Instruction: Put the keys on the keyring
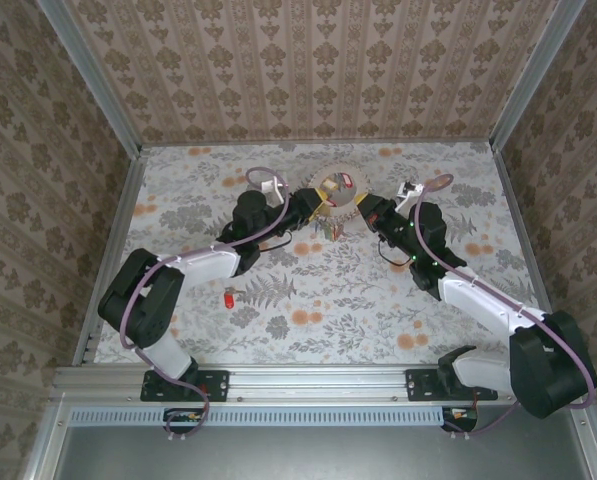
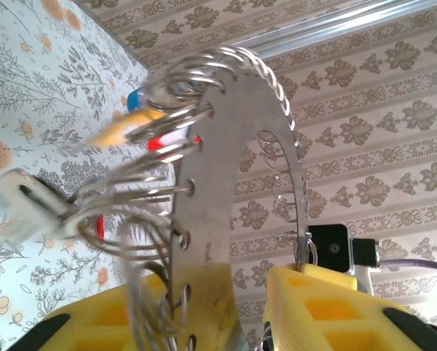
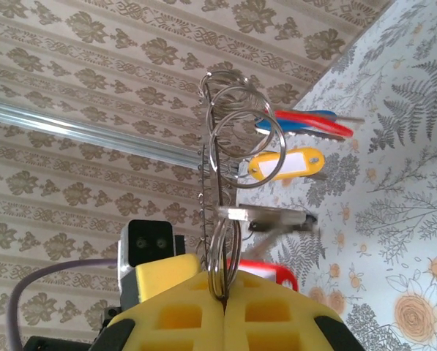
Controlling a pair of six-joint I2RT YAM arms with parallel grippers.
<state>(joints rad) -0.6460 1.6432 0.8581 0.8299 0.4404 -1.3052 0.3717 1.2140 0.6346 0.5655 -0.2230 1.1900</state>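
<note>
The keyring (image 1: 338,190), a pale flat ring with small wire loops along its rim, is held up between both grippers at the back middle of the table. My left gripper (image 1: 303,207) (image 2: 255,292) has its yellow fingers against the keyring (image 2: 218,219), one on each side of the tilted band. My right gripper (image 1: 366,208) (image 3: 224,292) is shut on the keyring's edge (image 3: 203,190). Several keys hang from the ring: a yellow tag (image 3: 284,164) (image 2: 123,131), red and blue ones (image 3: 306,124), a red tag (image 3: 273,272). One red key (image 1: 228,296) lies on the table.
The table carries a floral cloth (image 1: 318,300), and patterned walls stand close on three sides. A metal rail (image 1: 308,380) runs along the near edge by the arm bases. The lone red key lies left of centre, near the left arm's elbow.
</note>
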